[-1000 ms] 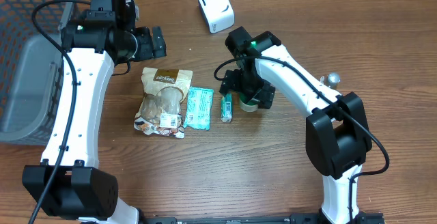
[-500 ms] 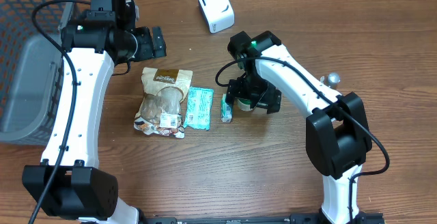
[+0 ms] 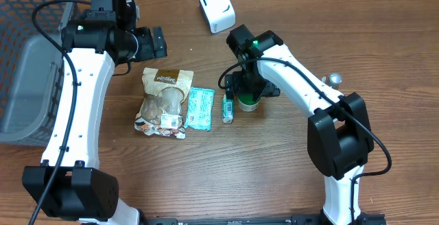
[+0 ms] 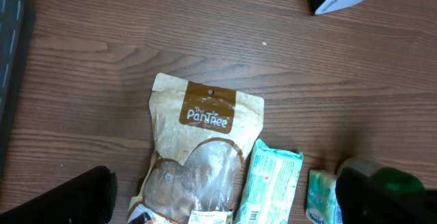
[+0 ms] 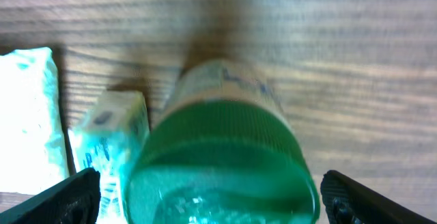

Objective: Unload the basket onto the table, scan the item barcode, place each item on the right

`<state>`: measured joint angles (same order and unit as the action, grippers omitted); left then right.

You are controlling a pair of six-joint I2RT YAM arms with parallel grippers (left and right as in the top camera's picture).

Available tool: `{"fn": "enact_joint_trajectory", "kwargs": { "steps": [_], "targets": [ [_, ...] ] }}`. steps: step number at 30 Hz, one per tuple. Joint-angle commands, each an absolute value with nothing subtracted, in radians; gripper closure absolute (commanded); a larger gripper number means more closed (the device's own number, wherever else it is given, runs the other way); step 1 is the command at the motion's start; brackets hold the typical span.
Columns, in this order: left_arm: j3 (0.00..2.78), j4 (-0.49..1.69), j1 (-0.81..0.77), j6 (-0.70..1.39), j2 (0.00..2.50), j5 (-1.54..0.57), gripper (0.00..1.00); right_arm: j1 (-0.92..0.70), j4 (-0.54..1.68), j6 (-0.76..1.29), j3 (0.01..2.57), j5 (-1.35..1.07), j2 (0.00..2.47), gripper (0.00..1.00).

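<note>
A small jar with a green lid (image 5: pixel 218 159) stands upright on the wooden table, just right of a small teal packet (image 3: pixel 228 108). My right gripper (image 5: pixel 212 200) hangs open straight above the jar (image 3: pixel 248 103), one finger on each side of the lid with a gap to each. The white barcode scanner (image 3: pixel 216 7) sits at the back of the table. My left gripper (image 3: pixel 159 43) is open and holds nothing, raised behind a brown snack pouch (image 4: pixel 198 149). In the left wrist view its fingers (image 4: pixel 65 197) frame the pouch and a teal wrapper (image 4: pixel 273 183).
A grey mesh basket (image 3: pixel 27 60) stands at the left edge. The pouch (image 3: pixel 164 101), a teal wrapper (image 3: pixel 200 108) and the small packet lie side by side mid-table. A silver knob (image 3: pixel 334 79) sits to the right of the right arm.
The right gripper shifted slightly over the jar and turned, and now stands over the lid. The left arm and the items have not moved.
</note>
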<state>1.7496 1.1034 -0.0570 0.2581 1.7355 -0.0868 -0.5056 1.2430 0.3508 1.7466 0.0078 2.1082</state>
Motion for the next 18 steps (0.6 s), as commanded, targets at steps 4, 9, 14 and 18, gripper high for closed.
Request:
{"fn": "enact_joint_trajectory", "kwargs": {
  "steps": [4,9,14,18],
  "targets": [
    [1.763,1.103,-0.054,0.247,1.737,-0.097,0.0,-0.501,1.23,0.279,1.773,0.031,2.072,0.0],
    [1.763,1.103,-0.054,0.247,1.737,-0.097,0.0,-0.502,1.237,0.28,1.773,0.054,2.072,0.0],
    [1.763,1.103,-0.054,0.247,1.737,-0.097,0.0,-0.501,1.234,0.279,1.773,0.056,2.072,0.0],
    [1.763,1.103,-0.054,0.247,1.737,-0.097,0.0,-0.501,1.222,0.281,1.773,0.056,2.072,0.03]
  ]
}}
